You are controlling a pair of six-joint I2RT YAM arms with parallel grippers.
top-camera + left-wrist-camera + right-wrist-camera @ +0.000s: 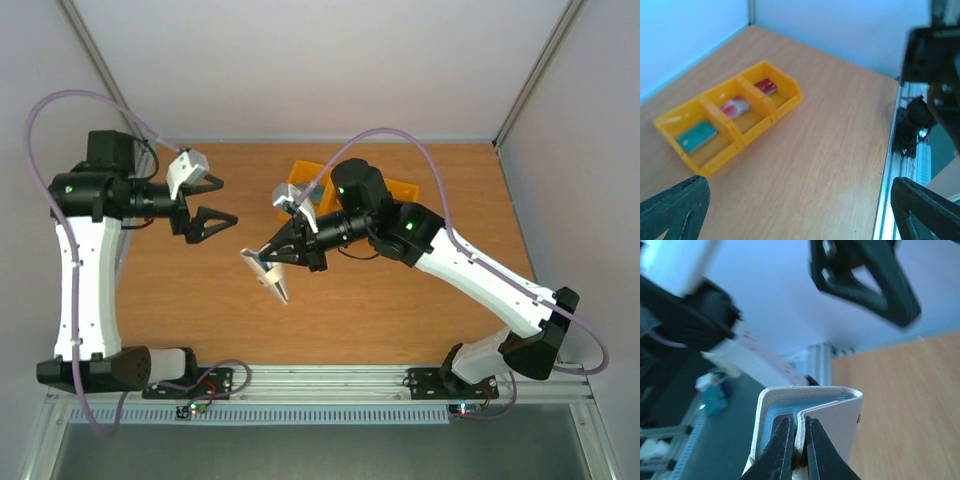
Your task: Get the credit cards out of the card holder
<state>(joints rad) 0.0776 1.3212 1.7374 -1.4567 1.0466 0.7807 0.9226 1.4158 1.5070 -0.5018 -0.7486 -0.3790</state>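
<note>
My right gripper (799, 432) is shut on one cream flap of the card holder (840, 420), which hangs partly open above the table (262, 262). Its grey-blue sleeves show between the flaps. A dark reddish patch lies inside them; I cannot tell if it is a card. Three credit cards lie in the yellow tray (760, 127), one in each compartment: teal (697, 135), pinkish red-and-white (735, 106) and dark red (766, 86). My left gripper (228, 202) is wide open and empty, raised a little to the left of the holder.
The yellow tray (298, 172) sits at the back middle of the wooden table, mostly hidden behind my right arm in the top view. White walls close in the table's left, back and right. A metal rail (330, 378) runs along the near edge.
</note>
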